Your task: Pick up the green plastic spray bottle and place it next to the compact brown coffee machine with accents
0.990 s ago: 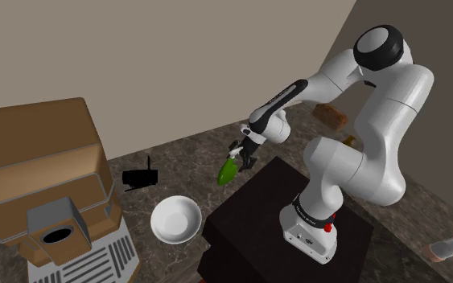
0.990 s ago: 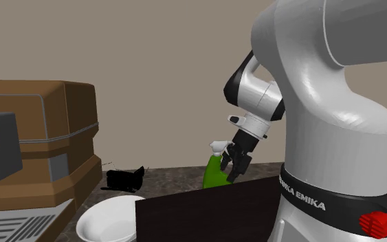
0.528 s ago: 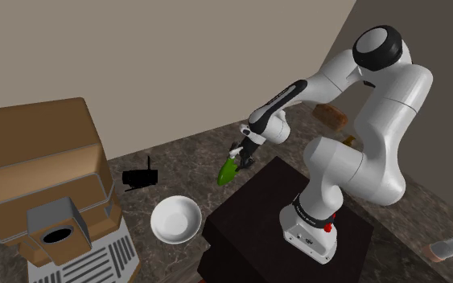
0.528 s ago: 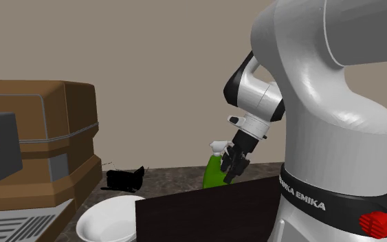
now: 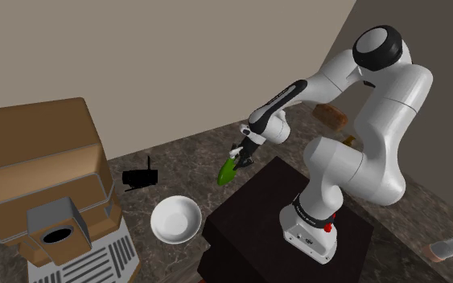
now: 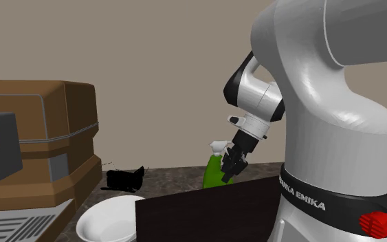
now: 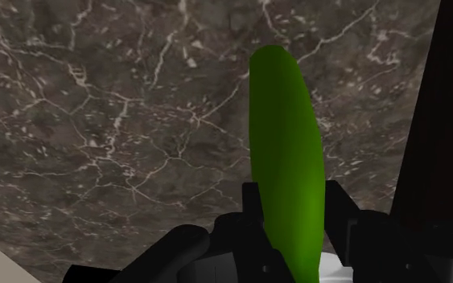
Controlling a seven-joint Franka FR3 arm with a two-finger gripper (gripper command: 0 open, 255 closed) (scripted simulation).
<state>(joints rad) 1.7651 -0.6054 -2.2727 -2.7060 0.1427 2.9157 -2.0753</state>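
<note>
Closing over the last second, the all-black two-finger gripper had narrowed until its fingers clasped the green plastic spray bottle. The bottle stood, apparently unlifted, on the dark marbled counter, at three o'clock from the brown boxy coffee machine in the shoulder view. Lifting seemed next.

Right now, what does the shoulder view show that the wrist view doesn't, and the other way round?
Shoulder view: the coffee machine and the bowl. Wrist view: the fingers pressed against two sides of the bottle. Both: the bottle, the gripper, the stand and the dark marbled counter.
</note>
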